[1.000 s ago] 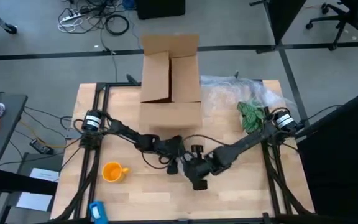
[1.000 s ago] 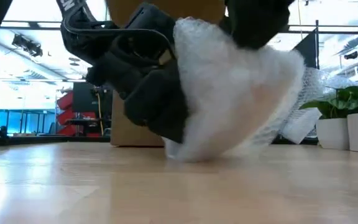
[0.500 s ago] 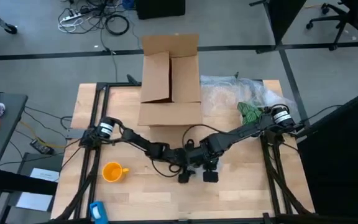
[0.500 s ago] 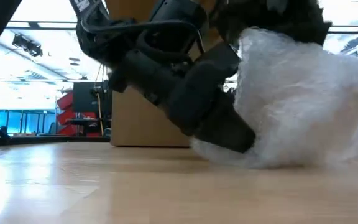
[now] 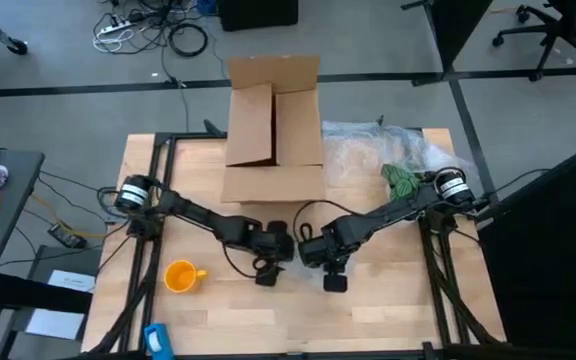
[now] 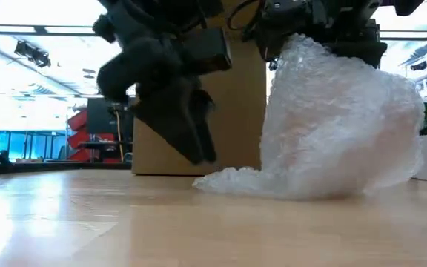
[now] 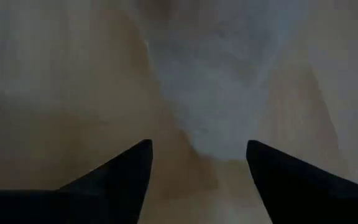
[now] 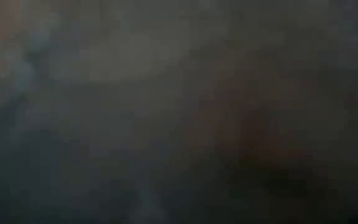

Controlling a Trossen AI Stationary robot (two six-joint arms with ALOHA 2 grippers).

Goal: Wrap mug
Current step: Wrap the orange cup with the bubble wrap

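Observation:
The yellow-orange mug [image 5: 179, 276] stands alone on the table's near left, with no gripper at it. A crinkly clear plastic sheet [image 6: 332, 126] is heaped up near the table's middle; its lower edge [image 6: 236, 182] lies on the wood. My right gripper [image 6: 321, 33] sits on the top of the heap, and from above it [image 5: 330, 272] covers the sheet. My left gripper [image 7: 197, 149] is open and points down just left of the sheet [image 7: 216, 87], clear of it; the low view shows it [image 6: 199, 152] above the table. My right gripper comes at the plastic sheet from above and has its top [image 6: 302, 52]. The sheet hangs below it as a bunched mound, bottom on the table. The gripper's own body hides the fingers, and its wrist view is dark, so the kind of hold cannot be told.
An open cardboard box [image 5: 273, 130] stands at the far middle, right behind both grippers. More clear plastic [image 5: 368, 150] and a green plant [image 5: 403, 185] lie at the far right. A blue object [image 5: 158, 340] sits at the near left corner.
My right gripper has carried the sheet's top toward the table's right, so the mound spreads wider. My left gripper, which was against the sheet's lower left side, has come off it, risen and drawn back toward the left.

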